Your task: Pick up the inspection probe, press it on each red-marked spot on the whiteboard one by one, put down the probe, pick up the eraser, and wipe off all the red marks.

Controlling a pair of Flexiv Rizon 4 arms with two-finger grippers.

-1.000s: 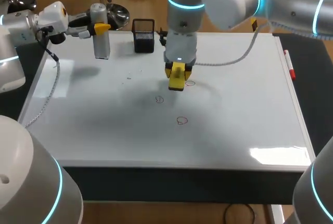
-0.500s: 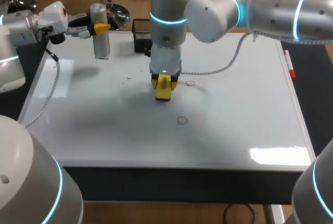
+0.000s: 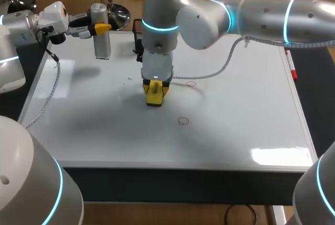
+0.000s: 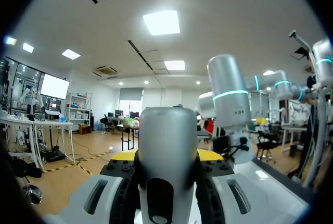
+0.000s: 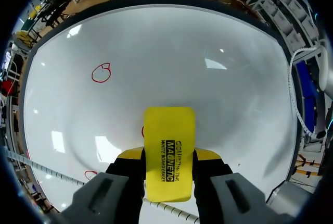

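Our right arm comes in from the right, over the flat white whiteboard (image 3: 241,125) that covers the desk. Our right fingers (image 5: 129,154) pinch the yellow rectangular whiteboard eraser (image 3: 154,93) from both sides. The eraser's lower end is down on the board, left of the middle. Two small red circle marks show from above: one (image 3: 191,83) near the eraser on its right, the other (image 3: 182,121) closer to the front edge. From the right wrist, a third red mark (image 5: 142,131) peeks out at the eraser's edge.

Our left arm is at the far left corner. Our left fingers (image 4: 127,156) are clamped on the grey cylindrical inspection probe (image 3: 102,39), which stands upright. Its base is well clear of the board.

A black mesh holder (image 3: 137,32) stands at the back edge, half hidden behind the right arm. A red marker pen (image 3: 291,65) lies along the board's right edge.
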